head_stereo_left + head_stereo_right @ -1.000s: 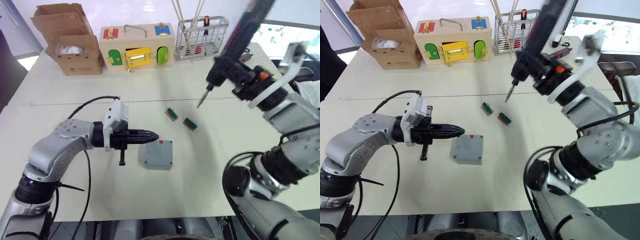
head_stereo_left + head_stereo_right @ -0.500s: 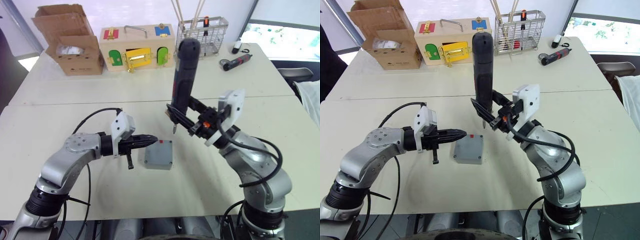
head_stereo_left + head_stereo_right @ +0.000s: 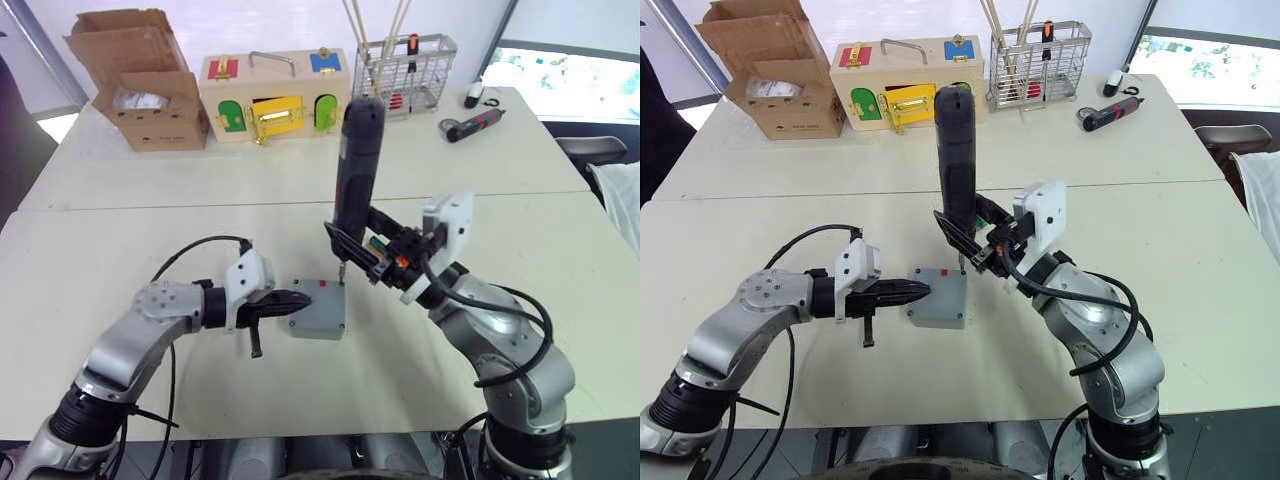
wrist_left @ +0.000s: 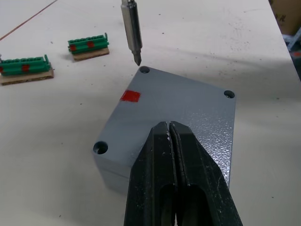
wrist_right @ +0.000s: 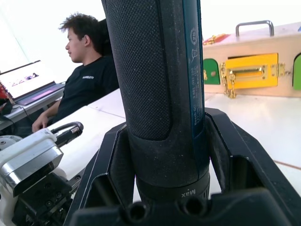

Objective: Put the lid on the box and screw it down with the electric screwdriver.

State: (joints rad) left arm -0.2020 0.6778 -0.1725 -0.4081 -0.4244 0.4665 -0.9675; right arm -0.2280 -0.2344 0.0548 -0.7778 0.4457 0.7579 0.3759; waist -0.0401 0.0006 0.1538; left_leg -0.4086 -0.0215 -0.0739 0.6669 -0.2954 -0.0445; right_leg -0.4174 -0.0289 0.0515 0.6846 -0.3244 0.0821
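The lid (image 4: 176,117) covers the box (image 4: 117,172), hiding its inside. The left gripper (image 4: 170,129) blocks the lid's near edge and one corner hole. The right gripper (image 5: 164,188) wraps the electric screwdriver (image 5: 155,80), whose bit and top run beyond the wrist view.

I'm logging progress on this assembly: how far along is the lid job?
Done: the lid sits on the box. In hand: the right gripper holds the electric screwdriver upright, its bit just above a corner screw hole; the shut left gripper rests on the lid. Left: driving the corner screws.
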